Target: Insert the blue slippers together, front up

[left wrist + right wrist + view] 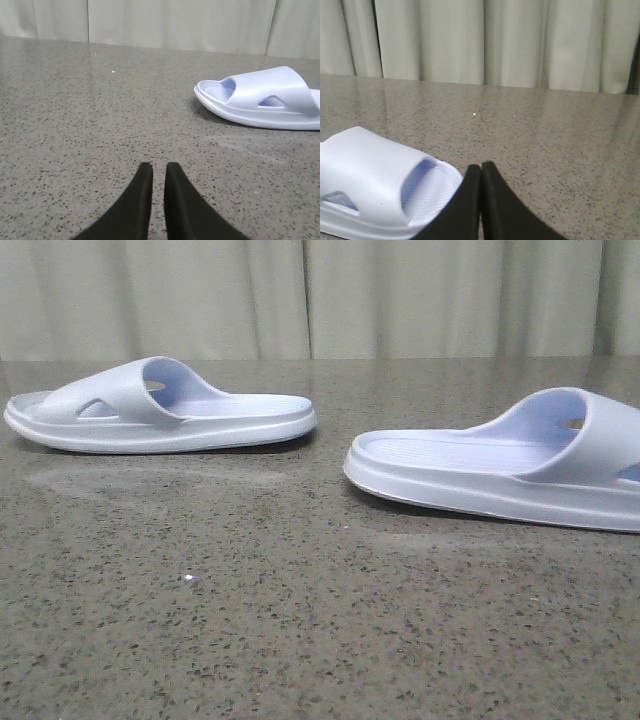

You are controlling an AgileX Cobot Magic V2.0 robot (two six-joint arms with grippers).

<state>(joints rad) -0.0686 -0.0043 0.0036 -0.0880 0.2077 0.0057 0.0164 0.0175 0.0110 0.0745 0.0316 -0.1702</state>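
Observation:
Two pale blue slippers lie sole-down and apart on the speckled grey table [300,620]. The left slipper [160,405] is at the far left with its toe end pointing left. It also shows in the left wrist view [260,97], well away from my left gripper [159,167], which is almost closed with a thin gap and holds nothing. The right slipper [500,465] lies at the right, running out of frame. In the right wrist view it [375,190] lies just beside my right gripper [481,167], which is shut and empty. Neither gripper shows in the front view.
Pale pleated curtains [320,295] hang behind the table's far edge. Bare tabletop lies between the two slippers and in front of them.

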